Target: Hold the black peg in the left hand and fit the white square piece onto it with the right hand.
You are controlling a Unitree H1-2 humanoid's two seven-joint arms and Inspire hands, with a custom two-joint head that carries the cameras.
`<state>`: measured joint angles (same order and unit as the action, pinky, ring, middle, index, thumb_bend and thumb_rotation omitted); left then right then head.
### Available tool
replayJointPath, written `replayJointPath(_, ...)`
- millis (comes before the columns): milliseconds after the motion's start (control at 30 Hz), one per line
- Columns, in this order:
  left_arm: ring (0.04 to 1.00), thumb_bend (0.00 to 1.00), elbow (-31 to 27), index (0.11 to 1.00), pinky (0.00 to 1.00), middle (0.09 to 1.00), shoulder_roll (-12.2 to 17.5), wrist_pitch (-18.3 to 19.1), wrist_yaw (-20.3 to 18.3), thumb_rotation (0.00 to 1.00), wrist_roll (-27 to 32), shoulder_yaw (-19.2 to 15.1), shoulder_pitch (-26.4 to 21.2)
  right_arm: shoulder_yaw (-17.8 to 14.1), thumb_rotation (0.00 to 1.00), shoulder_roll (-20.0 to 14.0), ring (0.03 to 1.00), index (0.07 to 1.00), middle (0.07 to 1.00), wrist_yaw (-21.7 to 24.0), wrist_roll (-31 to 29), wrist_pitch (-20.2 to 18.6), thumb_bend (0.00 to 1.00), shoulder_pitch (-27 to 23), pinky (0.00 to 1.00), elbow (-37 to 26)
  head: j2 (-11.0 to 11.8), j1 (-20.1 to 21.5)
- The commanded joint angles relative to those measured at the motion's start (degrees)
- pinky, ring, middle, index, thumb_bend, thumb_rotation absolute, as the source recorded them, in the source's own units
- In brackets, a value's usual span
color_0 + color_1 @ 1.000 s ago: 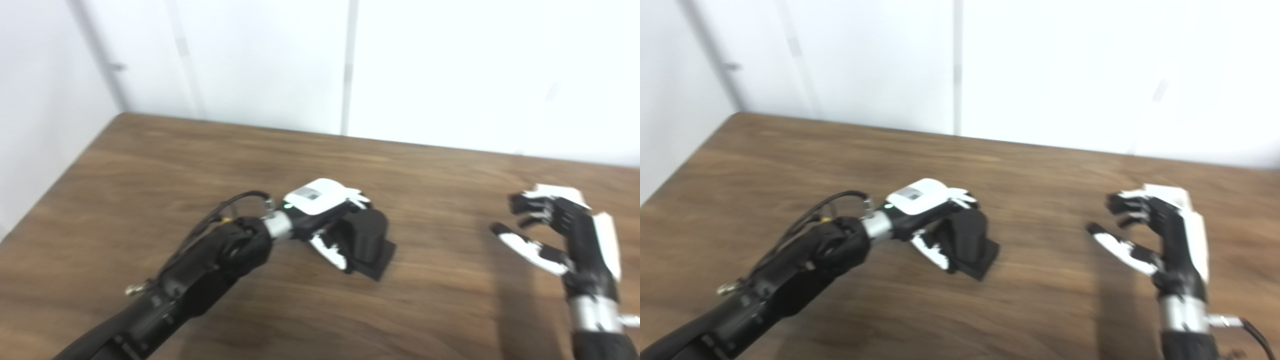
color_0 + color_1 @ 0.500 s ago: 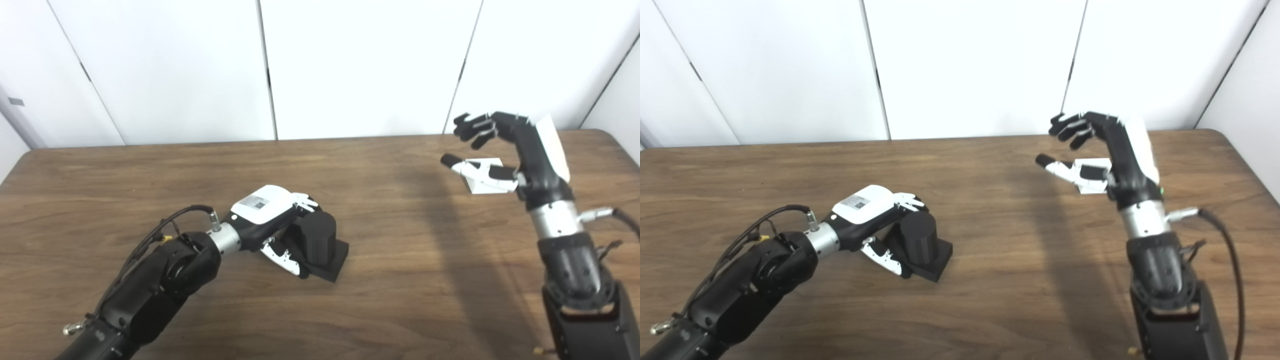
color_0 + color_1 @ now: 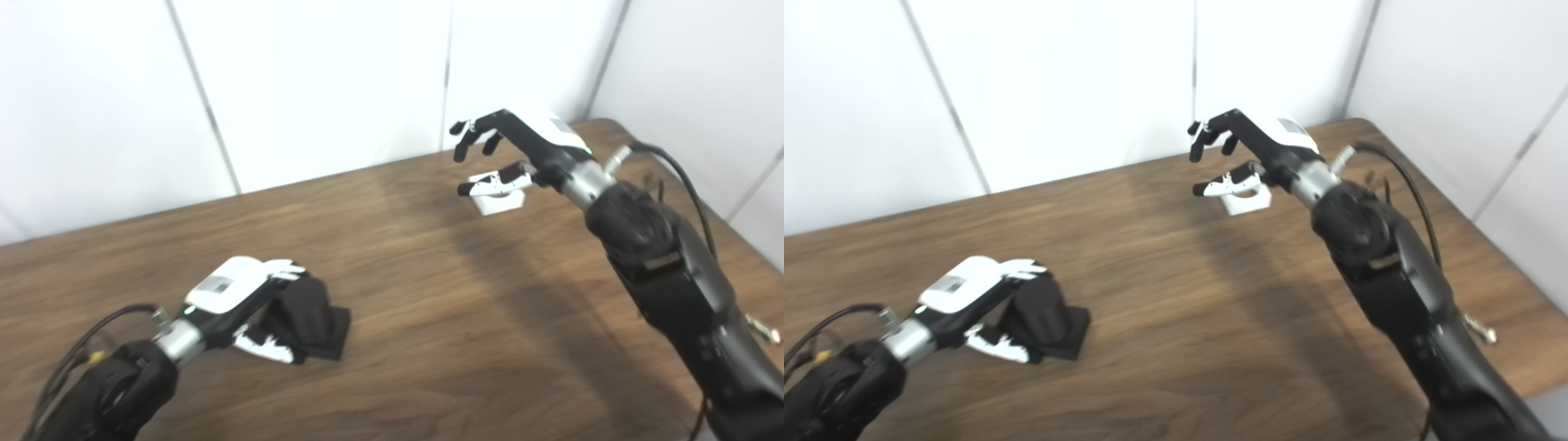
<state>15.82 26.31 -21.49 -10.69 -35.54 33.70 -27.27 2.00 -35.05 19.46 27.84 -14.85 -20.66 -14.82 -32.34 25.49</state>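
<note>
The black peg [image 3: 303, 309], a short cylinder on a square black base, stands on the wooden table [image 3: 441, 318] at the near left. My left hand [image 3: 236, 294] is wrapped around it, fingers curled round its far side and thumb low at its front. At the far right of the table lies the white square piece [image 3: 501, 202]. Just above it hovers my right hand [image 3: 520, 147], open, with fingers spread and the thumb stretched across the piece's top. Whether the thumb touches the piece cannot be told.
White wall panels [image 3: 1059, 92] rise right behind the table's far edge. The table's right edge [image 3: 1500, 288] runs close beside my right forearm. Bare wood lies between the two hands.
The camera has swung, shifting the whole picture. My right hand has shifted a little and risen near the white piece. My left hand stays on the peg.
</note>
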Motion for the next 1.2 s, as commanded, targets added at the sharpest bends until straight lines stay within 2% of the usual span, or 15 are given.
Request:
replayJointPath(0, 0.871, 0.52, 3.6, 0.489, 0.75, 0.825, 2.9, -1.5, -3.3, 0.06, -3.7, 2.1, 3.1, -0.3, 0.05, -1.9, 0.78, 0.745, 0.827, 0.3, 0.5, 0.1, 0.66, -4.2, 0.62, 2.5, 0.5, 0.6)
replayJointPath(133, 0.858, 0.52, 4.2, 0.488, 0.73, 0.811, 3.2, -2.8, -2.3, 0.06, -3.5, 1.5, 3.3, 0.1, 0.03, -3.3, 0.771, 0.738, 0.815, -2.4, 1.2, 5.1, 0.64, -6.9, 0.61, 10.6, 1.0, 1.0)
replayJointPath(267, 0.852, 0.52, 4.5, 0.488, 0.73, 0.81, 3.2, -3.5, -2.0, 0.05, -3.1, 0.9, 3.5, 0.4, 0.05, -4.0, 0.774, 0.74, 0.813, -3.3, 1.4, 7.6, 0.63, -8.8, 0.63, 16.0, 1.3, 1.5)
replayJointPath(433, 0.849, 0.52, 4.7, 0.488, 0.73, 0.807, 3.3, -4.0, -1.8, 0.06, -3.7, 0.5, 3.8, 1.6, 0.07, -5.1, 0.807, 0.771, 0.85, -1.4, 1.7, 6.7, 0.62, -10.8, 0.63, 20.0, 1.4, 1.2)
replayJointPath(700, 0.858, 0.52, 4.5, 0.489, 0.74, 0.815, 3.1, -3.4, -2.1, 0.06, -3.8, 0.3, 4.5, 3.1, 0.12, -5.9, 0.807, 0.773, 0.843, 1.0, 1.2, 6.2, 0.63, -11.8, 0.64, 21.7, 1.3, 1.4)
replayJointPath(800, 0.848, 0.52, 5.3, 0.488, 0.73, 0.805, 3.0, -4.5, -1.3, 0.06, -3.7, 0.2, 4.5, 4.5, 0.32, -7.2, 0.86, 0.81, 0.876, 4.2, 1.0, 6.0, 0.69, -12.5, 0.7, 22.3, 1.1, 1.4)
replayJointPath(867, 0.85, 0.52, 5.3, 0.488, 0.74, 0.807, 3.0, -4.6, -1.5, 0.05, -3.3, 0.1, 4.5, 5.6, 0.47, -8.1, 0.923, 0.858, 0.922, 7.2, 0.6, 5.3, 0.82, -13.2, 0.78, 22.6, 1.0, 1.1)
replayJointPath(900, 0.852, 0.52, 5.3, 0.488, 0.74, 0.809, 3.0, -4.5, -1.6, 0.06, -3.2, 0.1, 4.5, 6.2, 0.5, -8.4, 0.959, 0.886, 0.948, 8.7, 0.7, 4.7, 0.91, -13.7, 0.83, 22.7, 1.0, 1.1)
replayJointPath(967, 0.853, 0.52, 5.1, 0.488, 0.74, 0.812, 3.1, -4.2, -2.0, 0.06, -3.2, 0.2, 4.5, 7.4, 0.5, -9.0, 0.976, 0.9, 0.96, 11.1, 1.3, 3.1, 0.95, -14.5, 0.86, 22.6, 0.9, 0.9)
replayJointPath(1033, 0.854, 0.52, 4.7, 0.488, 0.74, 0.816, 3.0, -3.8, -2.3, 0.06, -3.2, 0.2, 4.6, 8.8, 0.47, -9.5, 0.995, 0.925, 0.981, 13.2, 2.3, 1.8, 0.99, -15.5, 0.93, 22.9, 0.9, 0.8)
replayJointPath(1167, 0.856, 0.52, 3.8, 0.488, 0.74, 0.816, 3.0, -2.9, -3.1, 0.05, -3.0, 0.2, 4.8, 11.3, 0.39, -10.3, 1.0, 0.94, 0.996, 15.7, 4.3, 0.5, 1.0, -16.8, 1.0, 23.5, 0.7, 0.8)
